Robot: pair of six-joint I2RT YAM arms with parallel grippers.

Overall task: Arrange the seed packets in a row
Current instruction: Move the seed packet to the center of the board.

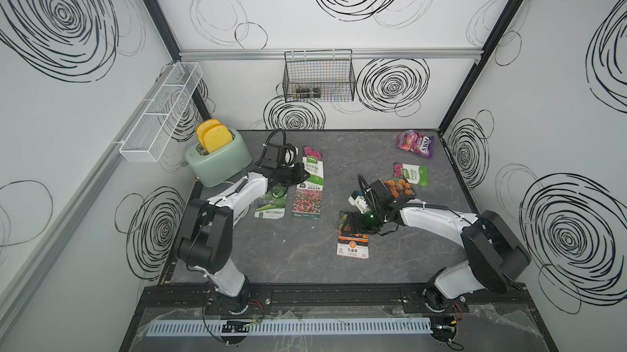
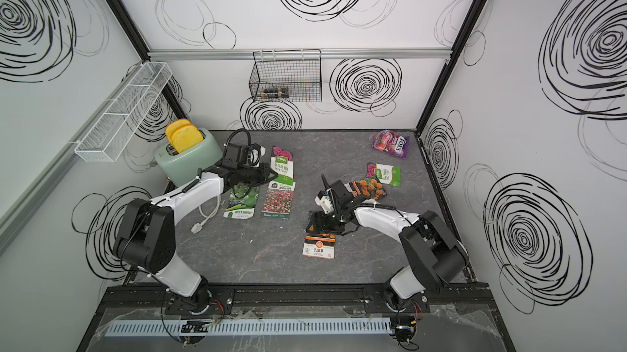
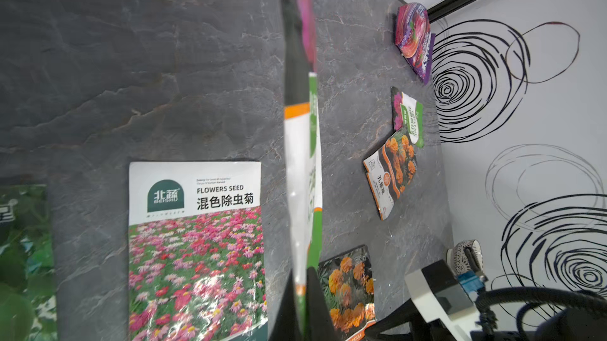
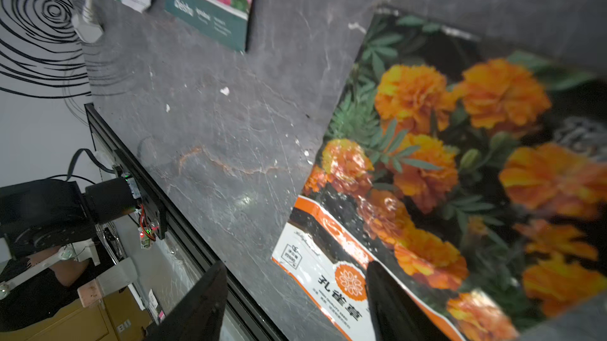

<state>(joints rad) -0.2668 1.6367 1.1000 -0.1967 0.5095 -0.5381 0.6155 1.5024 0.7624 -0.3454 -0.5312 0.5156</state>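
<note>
Your left gripper (image 1: 303, 173) is clamped on a pink-and-green seed packet (image 1: 314, 163); the pink-field packet (image 1: 307, 202) lies just beside its fingers. Your right gripper (image 4: 295, 265) is spread apart over a flat marigold packet (image 4: 427, 158), with one fingertip above it.

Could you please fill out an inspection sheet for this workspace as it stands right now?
Surface: dark grey marbled tabletop, few white specks.
Job's things: six in all; dark green seed packet beside red-pink flower-field packet; pink-on-green packet and orange marigold packet together at the right; second marigold packet apart.
Clutter: crinkly purple-pink candy bag; mint-green toaster holding yellow toast slices.
Grippers: left gripper shut on second pink-on-green packet; right gripper open over second marigold packet.
Cables: white plug cord loose on tabletop.
Surroundings: black wire basket, white mesh basket, swirl-patterned walls.
</note>
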